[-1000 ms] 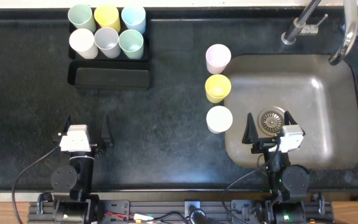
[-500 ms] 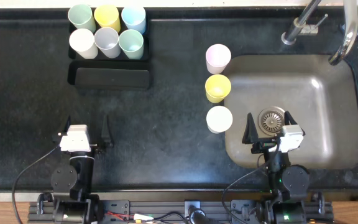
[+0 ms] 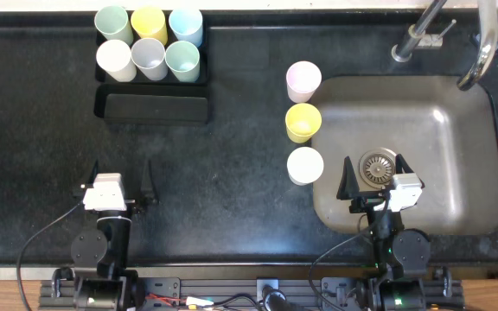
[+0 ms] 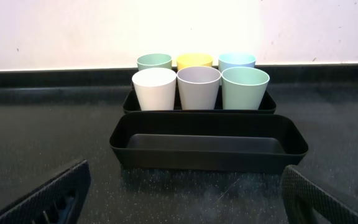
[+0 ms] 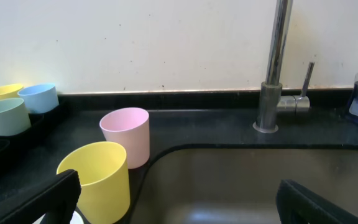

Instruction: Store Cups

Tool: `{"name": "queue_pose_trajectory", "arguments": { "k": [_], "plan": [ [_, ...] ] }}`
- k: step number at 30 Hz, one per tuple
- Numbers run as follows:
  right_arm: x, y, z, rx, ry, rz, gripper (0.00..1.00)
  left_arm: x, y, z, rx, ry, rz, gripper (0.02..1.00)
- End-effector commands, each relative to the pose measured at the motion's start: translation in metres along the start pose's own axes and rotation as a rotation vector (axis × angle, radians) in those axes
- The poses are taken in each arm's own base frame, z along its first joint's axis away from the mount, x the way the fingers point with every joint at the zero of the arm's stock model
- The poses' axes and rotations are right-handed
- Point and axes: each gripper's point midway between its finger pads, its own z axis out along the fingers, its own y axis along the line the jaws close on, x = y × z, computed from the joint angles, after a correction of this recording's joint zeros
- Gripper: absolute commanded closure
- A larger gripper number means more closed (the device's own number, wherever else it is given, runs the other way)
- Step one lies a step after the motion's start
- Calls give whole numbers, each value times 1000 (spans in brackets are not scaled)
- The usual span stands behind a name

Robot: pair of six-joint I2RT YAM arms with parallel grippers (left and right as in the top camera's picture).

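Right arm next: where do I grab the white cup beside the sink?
I'd pinch the white cup at its rim, one finger inside, right gripper descending from above on the sink side. It stands upright, mouth open, with the yellow cup close beside it.

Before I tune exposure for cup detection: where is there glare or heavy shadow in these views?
Left wrist view: the wall behind the stored cups is blown out white. Top view: soft sheen on the sink, dark counter without hard shadows. Right wrist view: evenly lit, pale reflections on the faucet.
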Motion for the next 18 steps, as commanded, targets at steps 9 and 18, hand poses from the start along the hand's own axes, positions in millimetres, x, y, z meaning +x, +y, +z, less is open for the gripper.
{"name": "queue_pose_trajectory", "arguments": {
  "k": [9,18],
  "plan": [
    [1,-2,0,7,-7,0,3,-110,-57,30,329,122,-47,20],
    [1,-2,0,7,-7,0,3,-194,-136,172,431,594,-252,23]
  ]
}}
